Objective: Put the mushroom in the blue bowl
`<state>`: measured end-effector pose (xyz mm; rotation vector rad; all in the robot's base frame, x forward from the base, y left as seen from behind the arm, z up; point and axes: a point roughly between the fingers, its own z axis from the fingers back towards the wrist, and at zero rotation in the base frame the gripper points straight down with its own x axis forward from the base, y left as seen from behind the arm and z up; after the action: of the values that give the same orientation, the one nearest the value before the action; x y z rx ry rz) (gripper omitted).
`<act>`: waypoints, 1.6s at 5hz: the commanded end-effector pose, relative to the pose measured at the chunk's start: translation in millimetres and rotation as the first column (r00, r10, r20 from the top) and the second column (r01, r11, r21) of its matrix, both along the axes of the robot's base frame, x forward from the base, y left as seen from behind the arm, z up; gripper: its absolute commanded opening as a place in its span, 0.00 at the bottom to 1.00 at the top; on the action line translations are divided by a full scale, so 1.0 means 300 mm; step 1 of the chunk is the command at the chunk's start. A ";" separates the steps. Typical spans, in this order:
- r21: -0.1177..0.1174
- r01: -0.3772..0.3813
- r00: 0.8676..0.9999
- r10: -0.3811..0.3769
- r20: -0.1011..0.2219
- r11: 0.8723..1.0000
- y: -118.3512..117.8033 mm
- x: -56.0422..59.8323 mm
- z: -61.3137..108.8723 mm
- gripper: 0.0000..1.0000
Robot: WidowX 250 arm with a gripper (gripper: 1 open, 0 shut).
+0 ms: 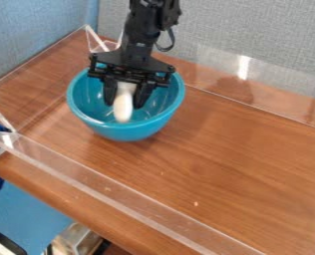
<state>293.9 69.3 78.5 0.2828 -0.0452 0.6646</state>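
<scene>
The black jaws of the gripper (126,97) point steeply down into the blue bowl (91,108), closed on the cream-white mushroom (122,104), which stands upright between them above the bowl's inner floor; whether it touches the floor cannot be told. The bowl sits on the wooden bench (240,139) toward 10 o'clock, and a clear plastic wall (107,199) borders the bench's edges.
</scene>
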 end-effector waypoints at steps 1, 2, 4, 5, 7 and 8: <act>0.001 -0.002 0.999 0.002 0.042 1.000 0.005 0.022 0.030 0.00; -0.005 -0.008 0.999 0.008 0.047 1.000 0.009 0.025 0.032 0.00; -0.014 -0.020 0.998 0.020 0.058 1.000 0.015 0.027 0.040 0.00; -0.019 -0.025 0.998 0.026 0.064 1.000 0.017 0.028 0.045 0.00; -0.027 -0.035 0.997 0.037 0.074 0.999 0.021 0.031 0.053 0.00; -0.030 -0.039 0.996 0.042 0.078 0.999 0.023 0.033 0.055 0.00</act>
<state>294.8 69.6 76.0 0.2458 -0.0351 0.6916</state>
